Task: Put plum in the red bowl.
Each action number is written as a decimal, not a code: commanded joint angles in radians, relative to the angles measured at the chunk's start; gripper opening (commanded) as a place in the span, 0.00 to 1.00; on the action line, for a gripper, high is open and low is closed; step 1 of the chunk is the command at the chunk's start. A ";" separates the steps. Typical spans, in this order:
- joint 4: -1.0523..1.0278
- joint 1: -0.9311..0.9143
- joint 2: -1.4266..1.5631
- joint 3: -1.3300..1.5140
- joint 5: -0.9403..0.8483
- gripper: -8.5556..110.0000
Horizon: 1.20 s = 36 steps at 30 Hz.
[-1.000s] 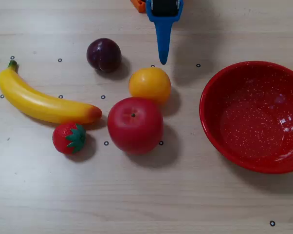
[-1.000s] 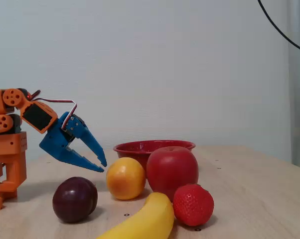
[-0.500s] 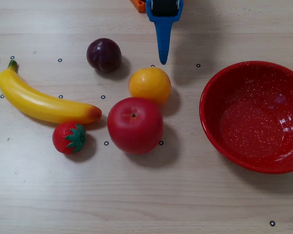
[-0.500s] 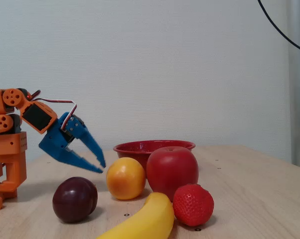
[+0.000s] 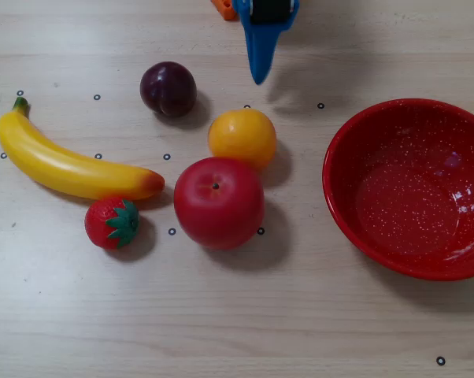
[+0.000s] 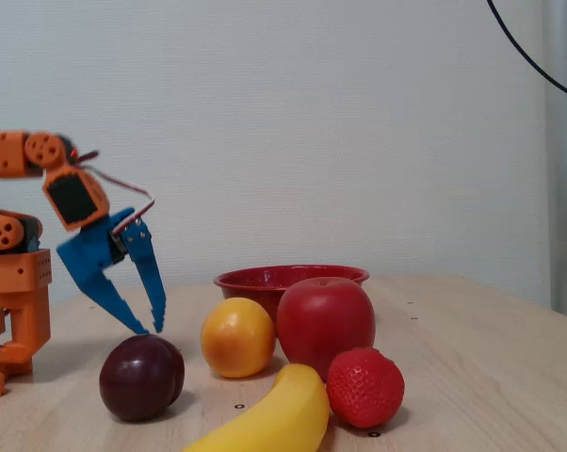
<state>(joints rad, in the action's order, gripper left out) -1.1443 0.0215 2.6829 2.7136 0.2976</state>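
The plum point(image 5: 168, 89) is a small dark purple round fruit lying on the wooden table, left of the orange; it also shows in the fixed view point(image 6: 141, 377). The red speckled bowl point(image 5: 355, 201) stands empty at the right of the overhead view, and behind the fruit in the fixed view point(image 6: 265, 280). My blue gripper point(image 5: 259, 77) points down at the top of the overhead view, right of the plum and apart from it. In the fixed view my gripper point(image 6: 150, 330) hangs just above and behind the plum, its fingertips nearly together and holding nothing.
An orange point(image 5: 242, 136), a large red apple point(image 5: 219, 202), a strawberry point(image 5: 111, 223) and a banana point(image 5: 68, 168) lie close around the plum. The arm's orange base point(image 6: 10, 282) stands at the left of the fixed view.
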 commanded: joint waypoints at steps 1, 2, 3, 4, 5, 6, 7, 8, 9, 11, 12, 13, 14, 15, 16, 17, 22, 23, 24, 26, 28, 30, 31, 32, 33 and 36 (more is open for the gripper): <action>-0.067 0.055 -0.114 -0.207 0.038 0.07; -0.094 0.069 -0.156 -0.256 0.061 0.07; -0.118 0.086 -0.192 -0.302 0.078 0.07; -0.137 0.104 -0.222 -0.344 0.103 0.07; -0.149 0.124 -0.245 -0.374 0.144 0.07; -0.164 0.144 -0.268 -0.403 0.193 0.07; -0.176 0.167 -0.288 -0.425 0.232 0.07; -0.181 0.192 -0.313 -0.442 0.258 0.07; -0.187 0.215 -0.337 -0.459 0.282 0.07; -0.193 0.267 -0.393 -0.492 0.319 0.07; -0.199 0.291 -0.417 -0.509 0.339 0.07; -0.212 0.318 -0.448 -0.534 0.354 0.08; -0.221 0.341 -0.476 -0.558 0.370 0.08; -0.232 0.367 -0.500 -0.581 0.390 0.09; -0.250 0.391 -0.523 -0.607 0.403 0.11; -0.267 0.414 -0.543 -0.632 0.420 0.13; -0.350 0.554 -0.591 -0.710 0.551 0.37; -0.356 0.578 -0.595 -0.715 0.569 0.42; -0.365 0.603 -0.601 -0.718 0.595 0.45; -0.371 0.647 -0.620 -0.718 0.646 0.50; -0.376 0.680 -0.643 -0.716 0.673 0.53; -0.368 0.701 -0.673 -0.715 0.683 0.54; -0.367 0.709 -0.689 -0.715 0.684 0.56; -0.364 0.713 -0.704 -0.715 0.686 0.56; -0.359 0.716 -0.716 -0.712 0.686 0.56; -0.327 0.712 -0.756 -0.703 0.678 0.58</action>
<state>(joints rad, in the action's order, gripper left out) -1.4880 0.7225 1.9159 2.0739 0.9541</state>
